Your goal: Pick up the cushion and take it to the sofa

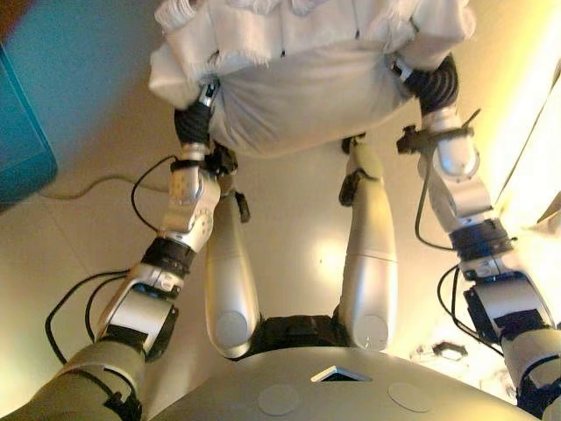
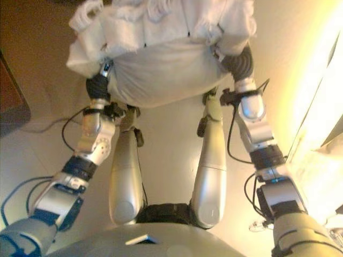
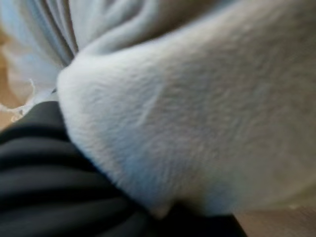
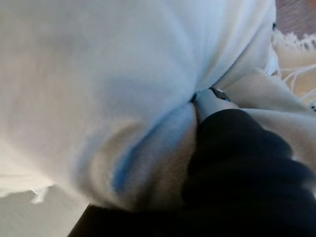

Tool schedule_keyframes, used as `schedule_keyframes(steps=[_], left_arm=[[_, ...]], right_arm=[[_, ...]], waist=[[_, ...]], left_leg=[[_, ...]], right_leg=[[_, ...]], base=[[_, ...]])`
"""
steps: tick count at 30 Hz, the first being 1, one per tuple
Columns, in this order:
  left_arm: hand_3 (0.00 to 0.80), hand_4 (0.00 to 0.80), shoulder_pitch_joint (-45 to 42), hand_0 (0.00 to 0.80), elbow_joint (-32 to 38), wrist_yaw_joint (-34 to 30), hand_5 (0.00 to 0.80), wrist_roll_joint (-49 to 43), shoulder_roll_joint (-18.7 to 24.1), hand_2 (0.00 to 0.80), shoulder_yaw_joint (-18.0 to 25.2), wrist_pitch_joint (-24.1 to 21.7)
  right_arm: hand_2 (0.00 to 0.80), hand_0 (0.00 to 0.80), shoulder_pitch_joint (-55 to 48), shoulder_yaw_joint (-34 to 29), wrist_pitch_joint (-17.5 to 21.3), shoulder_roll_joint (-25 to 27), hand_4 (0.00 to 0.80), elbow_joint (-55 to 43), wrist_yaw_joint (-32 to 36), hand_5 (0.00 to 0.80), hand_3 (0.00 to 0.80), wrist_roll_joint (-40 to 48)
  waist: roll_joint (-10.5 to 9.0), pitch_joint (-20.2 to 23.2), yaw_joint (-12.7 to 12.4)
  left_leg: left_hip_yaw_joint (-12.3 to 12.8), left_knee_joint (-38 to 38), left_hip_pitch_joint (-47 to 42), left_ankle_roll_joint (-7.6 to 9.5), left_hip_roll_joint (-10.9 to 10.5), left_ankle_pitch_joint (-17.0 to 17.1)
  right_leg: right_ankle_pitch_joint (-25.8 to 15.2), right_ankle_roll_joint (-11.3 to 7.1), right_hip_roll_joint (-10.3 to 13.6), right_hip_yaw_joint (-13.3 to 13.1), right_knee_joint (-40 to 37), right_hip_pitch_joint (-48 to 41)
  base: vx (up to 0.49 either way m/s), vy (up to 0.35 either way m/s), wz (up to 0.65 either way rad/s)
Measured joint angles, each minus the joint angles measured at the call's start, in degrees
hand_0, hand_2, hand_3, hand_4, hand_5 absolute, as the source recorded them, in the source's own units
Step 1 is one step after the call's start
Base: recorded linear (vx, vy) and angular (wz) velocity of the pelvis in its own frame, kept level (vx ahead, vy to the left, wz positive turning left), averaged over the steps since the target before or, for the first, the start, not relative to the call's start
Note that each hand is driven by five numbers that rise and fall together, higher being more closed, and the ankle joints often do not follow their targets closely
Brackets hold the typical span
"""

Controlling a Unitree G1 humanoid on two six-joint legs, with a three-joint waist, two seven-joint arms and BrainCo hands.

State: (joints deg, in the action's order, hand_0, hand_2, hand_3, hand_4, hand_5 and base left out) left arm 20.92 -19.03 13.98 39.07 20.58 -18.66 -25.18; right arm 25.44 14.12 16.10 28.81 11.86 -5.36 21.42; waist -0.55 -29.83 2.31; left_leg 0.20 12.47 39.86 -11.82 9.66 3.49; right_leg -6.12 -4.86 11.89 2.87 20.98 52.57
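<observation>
A white cushion [image 1: 298,96] with a fringed edge is held up above the pale floor, between my two hands. My left hand [image 1: 193,124] presses into its left side and my right hand [image 1: 436,85] into its right side. Only the dark ribbed covers of the hands and a little metal beyond them show; the rest is sunk into the cushion. In the left wrist view the cushion's soft cloth [image 3: 197,113] fills the picture over the cover [image 3: 44,168]. The right wrist view shows the same: cloth [image 4: 98,89] bulging against the cover [image 4: 247,168]. No sofa is clearly in view.
The corner of something large and dark shows at the far left, with a pale cord [image 1: 88,186] running from it. A light-coloured edge of furniture [image 1: 535,167] runs along the right side. The floor [image 1: 298,237] below the cushion is beige.
</observation>
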Motion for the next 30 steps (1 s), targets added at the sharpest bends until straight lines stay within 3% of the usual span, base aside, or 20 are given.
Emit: schedule_keyframes(steps=[4,11,15,19,25,30], left_arm=[[0.800,0.800,-5.9,0.800,4.5,-1.7,0.800,0.0,-0.2,0.800,1.4,0.8],[0.800,0.800,-12.4,0.800,11.3,-5.5,0.800,0.0,1.7,0.800,3.5,2.3],[0.800,0.800,-19.0,0.800,14.6,-6.0,0.800,-0.1,1.0,0.800,4.7,2.4],[0.800,0.800,-27.6,0.800,18.1,-7.7,0.800,-0.1,-1.0,0.800,4.9,2.4],[0.800,0.800,-32.3,0.800,18.5,-8.7,0.800,-0.1,-2.1,0.800,4.2,2.5],[0.800,0.800,-32.5,0.800,18.5,-8.9,0.800,-0.1,-1.6,0.800,4.3,3.5]], right_arm=[[0.800,0.800,-5.5,-1.7,-0.7,-0.7,0.800,-3.6,3.6,0.800,0.800,-0.5],[0.800,0.800,-16.1,-4.0,-0.5,-1.6,0.800,-11.4,6.5,0.800,0.800,-0.5],[0.800,0.800,-21.7,-4.5,-0.5,-3.5,0.800,-13.9,8.7,0.800,0.800,-2.5],[0.800,0.800,-28.3,-4.1,-0.5,-3.6,0.800,-16.4,9.2,0.800,0.800,-3.9],[0.800,0.800,-32.7,-3.8,-0.7,-4.9,0.800,-17.6,8.6,0.800,0.800,-4.4],[0.800,0.800,-33.4,-3.4,-1.6,-4.8,0.800,-18.2,8.0,0.800,0.800,-4.1]], waist=[[-0.38,-0.3,-0.1],[0.96,0.8,-0.6],[3.58,3.8,-1.8],[4.97,11.5,-2.0],[3.77,18.9,-3.1],[3.42,20.6,-3.3]], left_leg=[[1.0,-5.6,-14.4,0.10,0.1,-0.2],[1.2,-8.8,-29.8,1.33,-0.1,-1.2],[1.3,-12.1,-36.3,1.56,0.0,-1.5],[1.2,-15.7,-41.6,1.72,0.2,-1.5],[1.4,-17.5,-46.4,2.11,0.1,-1.9],[1.4,-17.5,-47.9,2.51,0.8,-2.3]], right_leg=[[-0.7,-0.70,-0.6,-0.5,-3.6,-12.1],[0.1,-2.05,0.6,2.7,-9.2,-30.3],[-1.0,-3.08,0.5,3.9,-14.1,-38.2],[-1.9,-3.87,0.3,5.7,-19.7,-45.2],[-3.1,-4.59,-0.1,7.0,-26.1,-52.7],[-2.9,-4.56,-0.6,7.1,-26.1,-54.4]], base=[[0.089,0.109,-0.35],[0.154,0.076,0.12],[0.214,0.042,0.05],[0.161,0.001,0.11],[0.076,-0.034,0.08],[0.044,-0.084,0.03]])
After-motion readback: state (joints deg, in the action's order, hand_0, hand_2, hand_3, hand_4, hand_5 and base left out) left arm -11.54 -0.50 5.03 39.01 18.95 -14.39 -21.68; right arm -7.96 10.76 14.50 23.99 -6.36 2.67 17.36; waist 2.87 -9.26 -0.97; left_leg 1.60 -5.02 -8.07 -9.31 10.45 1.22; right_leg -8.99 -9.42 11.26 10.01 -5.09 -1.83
